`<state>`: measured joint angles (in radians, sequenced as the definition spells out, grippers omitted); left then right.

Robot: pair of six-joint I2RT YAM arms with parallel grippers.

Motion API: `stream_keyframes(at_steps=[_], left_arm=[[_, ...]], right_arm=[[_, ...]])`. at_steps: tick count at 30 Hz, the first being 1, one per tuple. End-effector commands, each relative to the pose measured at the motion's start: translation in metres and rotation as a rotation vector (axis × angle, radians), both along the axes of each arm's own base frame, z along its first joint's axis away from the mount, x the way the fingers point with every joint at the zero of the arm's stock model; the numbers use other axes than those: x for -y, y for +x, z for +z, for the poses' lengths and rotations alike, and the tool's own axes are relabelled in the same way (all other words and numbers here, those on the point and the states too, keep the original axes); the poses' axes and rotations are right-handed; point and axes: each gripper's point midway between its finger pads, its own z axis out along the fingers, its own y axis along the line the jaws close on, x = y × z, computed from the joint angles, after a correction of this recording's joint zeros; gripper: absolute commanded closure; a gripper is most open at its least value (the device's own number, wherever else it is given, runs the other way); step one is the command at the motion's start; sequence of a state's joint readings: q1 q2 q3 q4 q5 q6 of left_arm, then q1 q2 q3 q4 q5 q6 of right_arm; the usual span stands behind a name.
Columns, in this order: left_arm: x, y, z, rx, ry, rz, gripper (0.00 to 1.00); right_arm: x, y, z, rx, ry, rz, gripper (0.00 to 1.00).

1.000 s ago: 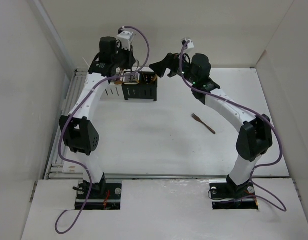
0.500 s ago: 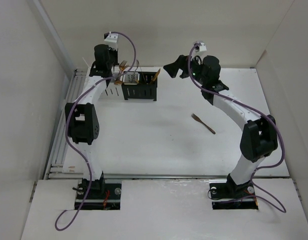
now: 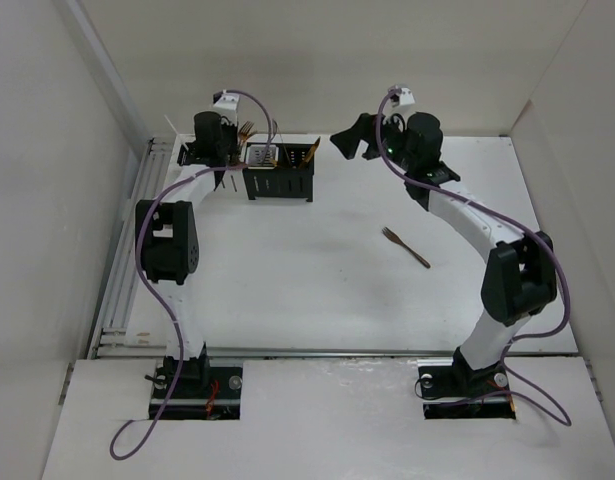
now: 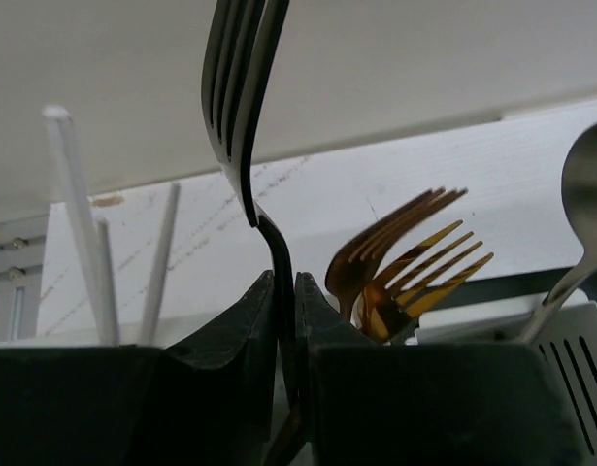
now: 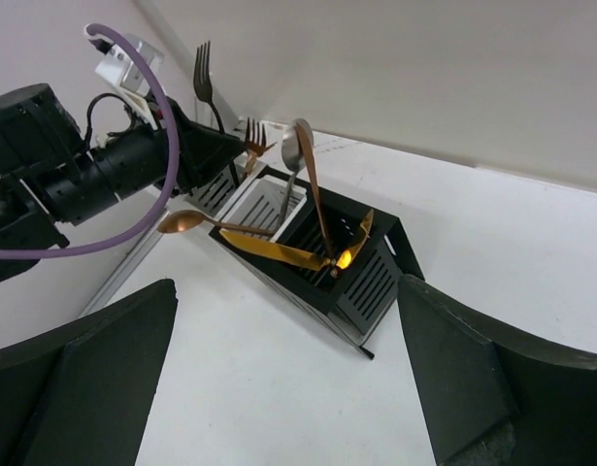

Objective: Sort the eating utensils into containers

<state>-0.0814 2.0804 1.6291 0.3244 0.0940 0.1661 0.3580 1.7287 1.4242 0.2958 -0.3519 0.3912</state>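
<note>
Fork (image 4: 240,107) pinched upright in left claw (image 4: 285,303), tines up, handle pointing down toward caddies (image 5: 371,282) just beneath; right claw (image 5: 288,379) spread.

The left arm (image 3: 165,240) and right arm (image 3: 462,215) — white links, black joints — trail purple cables (image 5: 170,146).

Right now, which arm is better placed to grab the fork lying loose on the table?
Right. The loose fork lies on its side, and the right pincer is open and empty; the left pincer is shut on a dark fork.
</note>
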Motion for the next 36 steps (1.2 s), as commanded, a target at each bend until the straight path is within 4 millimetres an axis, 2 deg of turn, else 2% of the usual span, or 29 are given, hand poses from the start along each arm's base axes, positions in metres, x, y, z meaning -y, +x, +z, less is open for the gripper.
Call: stream_keyframes(at_steps=[1,4,5,6,8,9,10,12,13,16,17,18,20,24,25,26,28,29,33,34,35,36], left_arm=[[0.003,-0.006,0.025,0.052,-0.012,-0.016,0.93],[-0.004,-0.010,0.020,0.020,0.001,-0.010,0.72],[-0.004,-0.013,0.022,0.020,0.001,-0.010,0.60],[-0.004,-0.014,0.019,0.011,0.002,-0.010,0.53],[-0.011,-0.017,0.021,-0.002,-0.004,0.012,0.41],[-0.014,-0.015,0.026,0.002,0.000,0.025,0.35],[-0.015,-0.015,0.028,0.000,0.002,0.034,0.33],[-0.020,-0.016,0.042,-0.001,-0.013,0.073,0.33],[-0.023,-0.015,0.046,-0.002,-0.009,0.086,0.33],[-0.030,-0.015,0.060,-0.008,-0.026,0.145,0.33],[-0.031,-0.015,0.063,-0.008,-0.037,0.158,0.33],[-0.032,-0.018,0.074,-0.005,-0.037,0.158,0.33],[-0.033,-0.019,0.079,-0.012,-0.058,0.177,0.33],[-0.032,-0.026,0.097,-0.021,-0.085,0.185,0.33],[-0.030,-0.029,0.096,-0.042,-0.097,0.179,0.33],[-0.027,-0.031,0.106,-0.033,-0.113,0.165,0.33],[-0.022,-0.035,0.101,-0.065,-0.116,0.141,0.33],[-0.017,-0.037,0.115,-0.049,-0.136,0.118,0.33],[-0.011,-0.043,0.116,-0.085,-0.142,0.087,0.32],[-0.011,-0.046,0.126,-0.072,-0.152,0.088,0.32],[-0.011,-0.048,0.125,-0.087,-0.151,0.089,0.32],[-0.010,-0.049,0.131,-0.084,-0.154,0.080,0.32]], right_arm=[[0.019,-0.008,0.029,0.072,-0.032,-0.026,0.00],[0.049,-0.003,-0.007,-0.046,-0.155,-0.118,0.00],[0.058,-0.002,-0.021,-0.082,-0.208,-0.155,0.00],[0.073,-0.007,-0.047,-0.170,-0.283,-0.179,0.00],[0.092,-0.016,-0.076,-0.223,-0.443,-0.195,0.00],[0.114,-0.027,-0.096,-0.314,-0.540,-0.234,0.00],[0.122,-0.034,-0.121,-0.383,-0.618,-0.224,0.00],[0.138,-0.048,-0.145,-0.444,-0.753,-0.172,0.00],[0.150,-0.065,-0.165,-0.529,-0.807,-0.140,0.00],[0.174,-0.089,-0.196,-0.632,-0.910,-0.114,0.00],[0.176,-0.099,-0.212,-0.692,-0.931,-0.090,0.00],[0.184,-0.101,-0.217,-0.717,-0.950,-0.096,0.00],[0.191,-0.112,-0.235,-0.792,-0.970,-0.074,0.03],[0.191,-0.118,-0.265,-0.867,-0.995,-0.027,0.10],[0.190,-0.116,-0.269,-0.865,-0.995,-0.027,0.12],[0.189,-0.117,-0.273,-0.873,-0.997,-0.008,0.14],[0.187,-0.118,-0.288,-0.900,-0.998,0.011,0.20],[0.187,-0.116,-0.291,-0.906,-1.000,0.013,0.24],[0.184,-0.117,-0.304,-0.937,-0.994,0.040,0.44],[0.184,-0.118,-0.308,-0.947,-0.997,0.044,0.49],[0.184,-0.118,-0.308,-0.947,-0.997,0.044,0.60],[0.184,-0.119,-0.311,-0.955,-0.999,0.048,0.66]])
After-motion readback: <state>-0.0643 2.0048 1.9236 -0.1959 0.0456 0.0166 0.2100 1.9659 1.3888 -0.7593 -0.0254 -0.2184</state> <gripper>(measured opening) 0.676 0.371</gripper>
